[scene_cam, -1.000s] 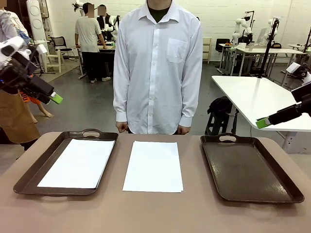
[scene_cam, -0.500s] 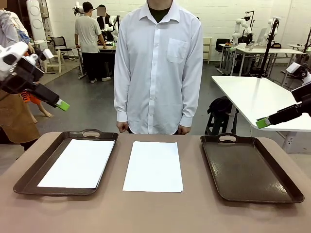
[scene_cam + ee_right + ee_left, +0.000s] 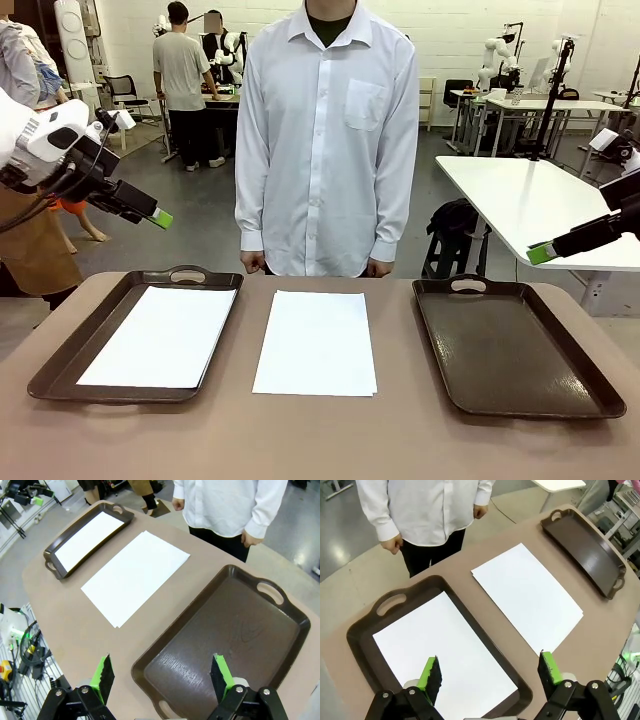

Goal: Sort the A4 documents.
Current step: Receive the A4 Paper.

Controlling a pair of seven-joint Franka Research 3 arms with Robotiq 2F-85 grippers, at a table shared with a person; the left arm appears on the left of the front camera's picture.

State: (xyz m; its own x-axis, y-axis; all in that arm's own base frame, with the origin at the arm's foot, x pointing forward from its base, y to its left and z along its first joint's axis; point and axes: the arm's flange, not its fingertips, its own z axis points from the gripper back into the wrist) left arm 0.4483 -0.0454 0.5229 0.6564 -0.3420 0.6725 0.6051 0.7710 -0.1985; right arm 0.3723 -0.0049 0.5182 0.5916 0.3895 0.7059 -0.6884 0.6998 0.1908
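Brown surface (image 3: 320,440) bears a small stack of sheets; well off it, left claw (image 3: 488,661) and right claw (image 3: 161,658) gape empty; fetching it probably needs edge-pinching.

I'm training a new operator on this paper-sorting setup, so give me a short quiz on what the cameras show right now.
1. True or false: one white sheet lies inside the left tray.
2. The other sheets lie: A) on top of the first sheet; B) flat on the table, between the left tray and the right tray; C) held in a gripper.
3. In one word, how do the jaws of the left gripper and the right gripper stand?
Key: 1 true; 2 B; 3 open (both grippers are in the air and hold nothing).
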